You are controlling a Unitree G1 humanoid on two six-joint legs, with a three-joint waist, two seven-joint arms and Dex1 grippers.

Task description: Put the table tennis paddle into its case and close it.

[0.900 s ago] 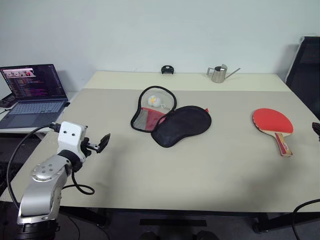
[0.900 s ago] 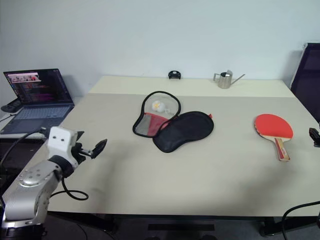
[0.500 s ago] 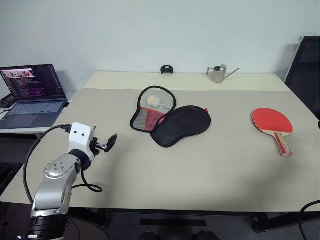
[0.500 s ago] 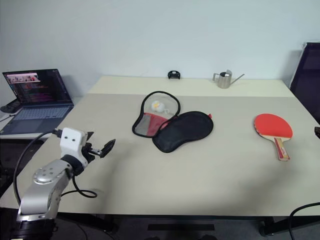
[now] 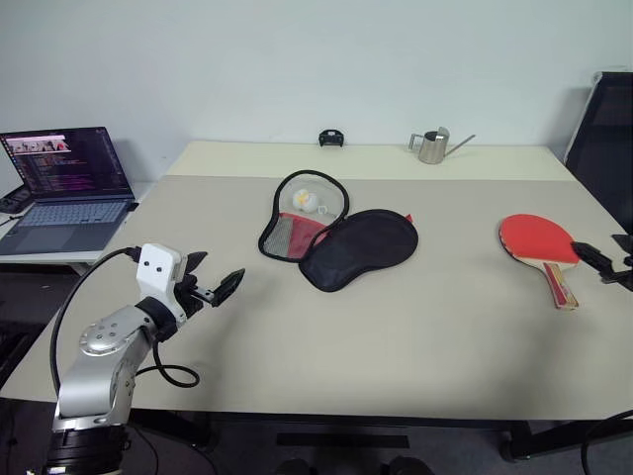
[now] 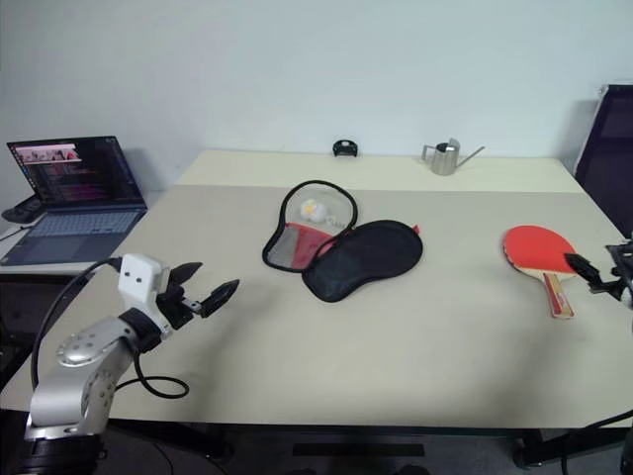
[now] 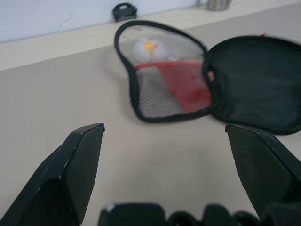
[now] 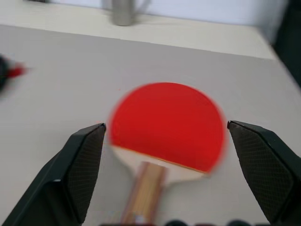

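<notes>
— Both arms came forward: left pincer (image 5: 211, 288) over the desk's (image 5: 415, 336) near-left edge, right pincer (image 5: 603, 265) beside the table tennis paddle (image 5: 540, 247). Jaws?
— Both spread wide, empty. Bare desk separates paddle from case (image 5: 336, 235), unzipped mid-desk, a pale ball (image 5: 305, 201) inside.

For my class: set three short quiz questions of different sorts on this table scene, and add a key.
1. True or false: the paddle is inside the case.
2. Which gripper is nearer the paddle? A) left B) right
3. Fill in: the case lies ____ (open/zipped).

Key:
1. False; it lies on the table, apart from the case.
2. B; the right gripper is beside the paddle, while the left gripper faces the case.
3. Open.
</notes>
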